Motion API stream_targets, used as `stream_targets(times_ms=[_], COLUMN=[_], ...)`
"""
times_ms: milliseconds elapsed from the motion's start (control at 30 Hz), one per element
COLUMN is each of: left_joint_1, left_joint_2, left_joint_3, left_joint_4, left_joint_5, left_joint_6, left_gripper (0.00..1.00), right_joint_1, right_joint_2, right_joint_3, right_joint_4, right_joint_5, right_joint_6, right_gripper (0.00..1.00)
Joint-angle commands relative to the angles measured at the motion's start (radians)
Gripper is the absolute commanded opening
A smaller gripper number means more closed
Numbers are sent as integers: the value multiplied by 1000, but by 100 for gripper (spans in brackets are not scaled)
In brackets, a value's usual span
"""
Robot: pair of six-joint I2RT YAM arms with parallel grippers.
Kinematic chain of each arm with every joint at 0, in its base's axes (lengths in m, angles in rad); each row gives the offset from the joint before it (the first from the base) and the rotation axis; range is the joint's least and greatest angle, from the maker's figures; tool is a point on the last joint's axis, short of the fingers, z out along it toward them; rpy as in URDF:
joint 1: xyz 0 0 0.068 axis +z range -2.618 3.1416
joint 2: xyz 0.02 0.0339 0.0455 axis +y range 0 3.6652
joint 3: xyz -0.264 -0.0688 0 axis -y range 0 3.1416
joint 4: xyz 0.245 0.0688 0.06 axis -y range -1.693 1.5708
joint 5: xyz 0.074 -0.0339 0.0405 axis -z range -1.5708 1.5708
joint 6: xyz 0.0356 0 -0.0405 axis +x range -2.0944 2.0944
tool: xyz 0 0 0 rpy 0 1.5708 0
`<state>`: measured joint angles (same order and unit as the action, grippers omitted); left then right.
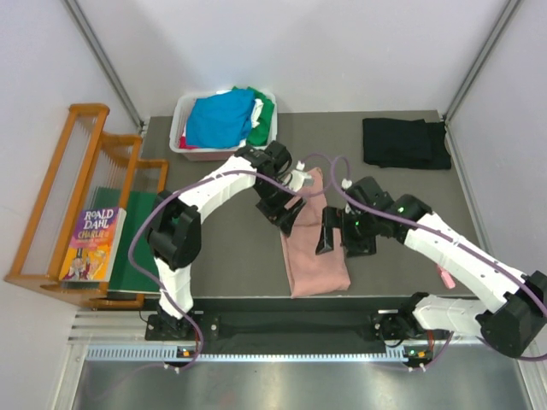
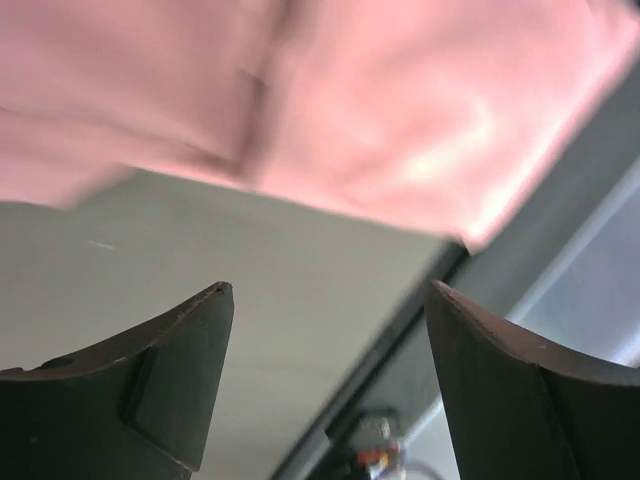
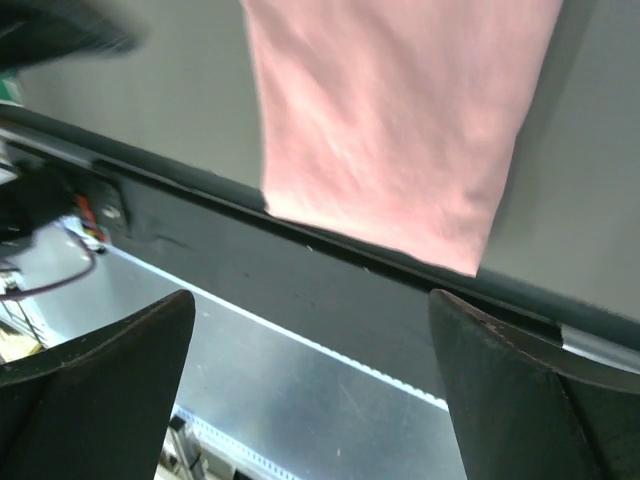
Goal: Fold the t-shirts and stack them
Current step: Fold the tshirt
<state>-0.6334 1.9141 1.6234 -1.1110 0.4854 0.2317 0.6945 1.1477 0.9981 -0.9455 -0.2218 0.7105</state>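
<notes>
Left gripper [image 2: 330, 292] spread wide, empty, at left edge of pink shirt [image 1: 314, 256] | right gripper [image 3: 312, 298] likewise released, at its right edge | shirt: long folded strip, centre of table [image 1: 226, 260] | soft, light, limp; probably best pinched at both end corners.

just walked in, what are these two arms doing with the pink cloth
Both arms are over the dusty-pink t-shirt, which lies on the table folded into a long strip. The left gripper and right gripper are open, holding nothing. A folded black t-shirt sits at the far right; more shirts wait in the white bin.
</notes>
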Motion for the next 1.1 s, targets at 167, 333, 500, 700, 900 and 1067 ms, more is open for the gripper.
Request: stream_targets(times_ms=[167, 333, 500, 700, 900, 1067], left_joint_1=[103, 112, 127, 166, 207, 215], left_joint_2=[284, 416, 462, 560, 677, 691], left_joint_3=[222, 334, 372, 493, 674, 731], left_joint_4=[166, 108, 112, 138, 126, 154], left_joint_5=[-228, -211, -212, -218, -228, -205], left_joint_6=[-189, -210, -201, -196, -200, -193], left_gripper=[78, 77, 77, 77, 77, 80], right_joint_1=[-150, -164, -164, -164, -167, -174], right_joint_2=[52, 81, 127, 161, 198, 250], right_joint_3=[22, -105, -128, -147, -151, -157], right_joint_4=[100, 281, 336, 396, 436, 485], right_joint_5=[-102, -200, -234, -257, -261, -281], right_joint_6=[-102, -60, -63, -51, -49, -40], right_gripper=[100, 99, 98, 98, 98, 98])
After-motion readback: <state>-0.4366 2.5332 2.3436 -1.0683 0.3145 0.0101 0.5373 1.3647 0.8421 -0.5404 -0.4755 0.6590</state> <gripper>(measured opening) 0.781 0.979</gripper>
